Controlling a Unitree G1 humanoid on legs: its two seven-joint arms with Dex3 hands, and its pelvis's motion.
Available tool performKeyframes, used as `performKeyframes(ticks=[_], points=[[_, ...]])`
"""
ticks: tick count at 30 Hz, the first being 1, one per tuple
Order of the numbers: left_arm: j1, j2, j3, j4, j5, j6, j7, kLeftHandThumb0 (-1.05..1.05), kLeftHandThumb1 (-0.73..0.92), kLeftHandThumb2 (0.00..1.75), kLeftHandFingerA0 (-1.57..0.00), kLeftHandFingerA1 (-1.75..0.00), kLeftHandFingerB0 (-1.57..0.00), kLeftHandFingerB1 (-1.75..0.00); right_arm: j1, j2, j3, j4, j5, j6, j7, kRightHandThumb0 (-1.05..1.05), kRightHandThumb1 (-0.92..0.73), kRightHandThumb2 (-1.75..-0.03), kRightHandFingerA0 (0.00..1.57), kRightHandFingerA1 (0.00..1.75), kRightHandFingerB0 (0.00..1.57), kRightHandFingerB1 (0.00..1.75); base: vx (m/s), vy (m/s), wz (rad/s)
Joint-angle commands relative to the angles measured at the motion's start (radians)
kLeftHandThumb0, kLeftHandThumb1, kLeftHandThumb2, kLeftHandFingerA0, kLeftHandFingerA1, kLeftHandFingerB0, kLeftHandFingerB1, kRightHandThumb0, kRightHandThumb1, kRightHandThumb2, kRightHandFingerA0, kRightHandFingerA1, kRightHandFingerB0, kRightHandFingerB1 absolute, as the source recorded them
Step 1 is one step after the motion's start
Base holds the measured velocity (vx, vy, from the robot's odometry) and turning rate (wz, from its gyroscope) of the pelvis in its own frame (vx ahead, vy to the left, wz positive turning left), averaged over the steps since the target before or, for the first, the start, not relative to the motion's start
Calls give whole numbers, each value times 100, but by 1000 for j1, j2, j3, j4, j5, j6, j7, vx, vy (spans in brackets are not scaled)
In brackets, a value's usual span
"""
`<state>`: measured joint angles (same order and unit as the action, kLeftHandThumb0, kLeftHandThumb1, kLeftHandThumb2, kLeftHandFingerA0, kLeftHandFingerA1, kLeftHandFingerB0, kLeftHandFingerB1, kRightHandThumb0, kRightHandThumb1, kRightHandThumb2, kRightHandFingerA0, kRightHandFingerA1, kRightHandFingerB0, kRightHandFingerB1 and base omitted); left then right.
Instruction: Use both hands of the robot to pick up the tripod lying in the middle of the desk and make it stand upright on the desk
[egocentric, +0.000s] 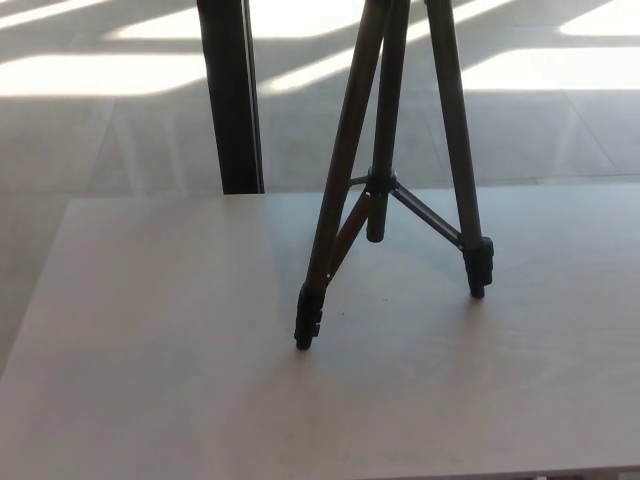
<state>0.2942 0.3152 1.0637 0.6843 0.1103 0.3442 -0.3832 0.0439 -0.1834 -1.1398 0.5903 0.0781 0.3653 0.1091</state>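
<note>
- Head view: neither robot hand shows in frame, so finger state can't be told.
- Nearest strip of the counter (150, 400) is bare pale wood; its front edge runs along the bottom of the picture.
- Tripod (385, 190) stands upright on the counter, a bit right of the middle, top cut off by the upper frame edge.
- Front leg foot (305, 325) is planted nearest the camera, black clamp just above the tip.
- Right leg foot (478, 268) sits further back and to the right, also touching the counter.
- Third leg angles back behind the front leg; its foot is hidden.
- Centre column's lower end hangs clear above the counter, braces running out from it to the legs.
- Behind the counter's far edge: dark post (230, 95) standing on the floor (100, 130), left of the tripod.
- Floor beyond carries bright sun patches and shadow bands.
</note>
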Motion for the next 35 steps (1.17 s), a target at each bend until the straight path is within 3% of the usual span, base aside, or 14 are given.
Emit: performKeyframes(ticks=[1,5,6,7,8,13,14,18,19,20,21,24,28,35], points=[[11,38,-18,47,-122,-61,49,-68,68,61,-32,-92,-29,-74,-23,45,-41,-15,179,-55,-81,-36,-60,-111,5,57,0,52,0,0,0],[15,44,-34,68,-149,-83,62,-68,68,60,-42,-98,-33,-76,-5,33,12,3,165,-74,-60,-37,-56,-109,3,54,0,51,0,0,0],[16,46,-42,68,-159,-81,64,-67,69,60,-43,-97,-34,-75,-14,24,16,34,175,-104,-68,-61,-75,-62,9,54,13,43,0,0,0],[16,52,-56,84,-160,-97,74,-72,53,97,-59,-88,-40,-72,-8,24,17,44,203,-127,-31,-37,-61,-112,3,55,0,52,0,0,0],[20,49,-62,71,-167,-90,84,-71,53,97,-63,-89,-43,-73,-16,18,15,57,209,-115,-67,-62,-72,-61,14,53,17,41,0,0,0],[21,56,-85,61,-219,-73,101,-71,51,96,-64,-90,-45,-76,-26,2,41,100,247,-130,-90,-62,-72,-61,9,59,15,44,0,0,0],[21,61,-82,80,-238,-87,93,-73,50,95,-68,-92,-45,-76,-19,5,25,54,293,-43,-92,-37,-54,-107,4,56,0,51,0,0,0],[23,66,-104,83,-259,-89,114,-71,50,95,-71,-92,-49,-77,-9,4,60,42,303,-40,-105,-37,-54,-106,5,56,0,51,0,0,0],[23,64,-108,80,-260,-82,135,-72,49,94,-73,-92,-52,-79,3,-12,87,71,292,-73,-59,-61,-75,-66,1,56,8,40,0,0,0],[23,61,-111,68,-264,-72,153,-72,48,93,-73,-93,-54,-80,11,-14,96,55,302,-45,-63,-37,-56,-109,5,57,0,51,0,0,0],[23,62,-114,68,-266,-71,156,-69,62,59,-67,-98,-51,-83,11,-16,96,58,308,-43,-64,-37,-54,-107,5,56,0,51,0,0,0],[30,70,-130,72,-285,-63,157,-69,50,94,-68,-91,-54,-79,36,-19,119,28,336,-6,-71,-37,-54,-106,5,57,0,51,0,0,0],[51,66,-134,59,-322,-72,131,-66,64,59,-61,-99,-46,-82,64,-35,140,9,381,49,-20,-59,-73,-62,2,43,10,33,0,0,0],[31,83,-162,87,-341,-85,163,-71,48,92,-70,-92,-53,-80,57,-84,185,99,406,27,38,-59,-53,-96,0,48,0,38,0,0,0]])
